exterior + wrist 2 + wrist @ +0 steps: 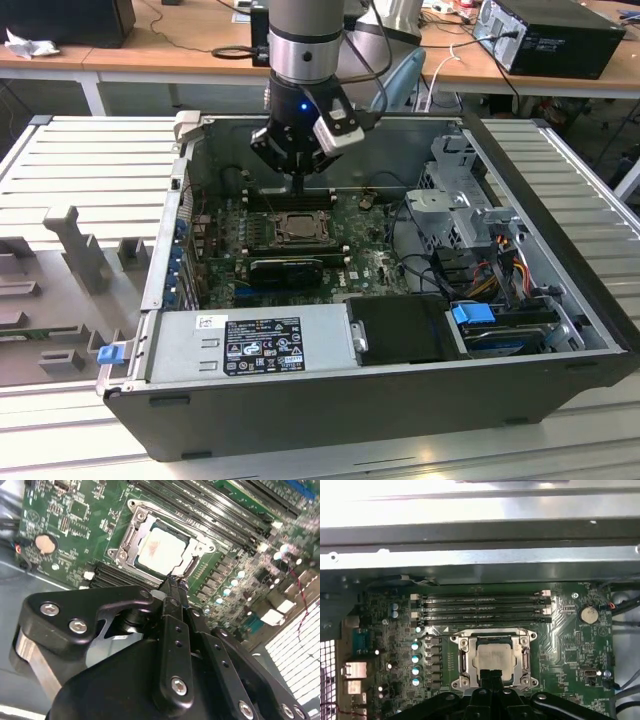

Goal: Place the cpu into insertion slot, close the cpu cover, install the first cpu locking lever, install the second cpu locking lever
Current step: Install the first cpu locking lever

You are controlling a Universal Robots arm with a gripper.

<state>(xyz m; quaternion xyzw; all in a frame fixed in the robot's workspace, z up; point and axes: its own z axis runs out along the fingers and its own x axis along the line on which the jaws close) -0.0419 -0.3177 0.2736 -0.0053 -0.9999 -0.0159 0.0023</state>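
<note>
Seating looks done: the cpu (493, 656) lies flat in the insertion slot (281, 222) on the green motherboard (560, 645). Its pale face shows through the window of the cpu cover (461, 652), which appears to lie down around it like a frame. I judge that this flat, framed lie is what lets the chip be clamped from above. Whether either locking lever is hooked home I cannot tell. The open computer case (330, 400) rests on its side on the ribbed worktop (90, 160), so the board faces up and the arm can reach straight down into it. The hand (174, 582) hangs at the edge of the socket with its fingers pressed together and nothing between them. Whether the tips actually touch the cover or merely hover over it is hidden.
</note>
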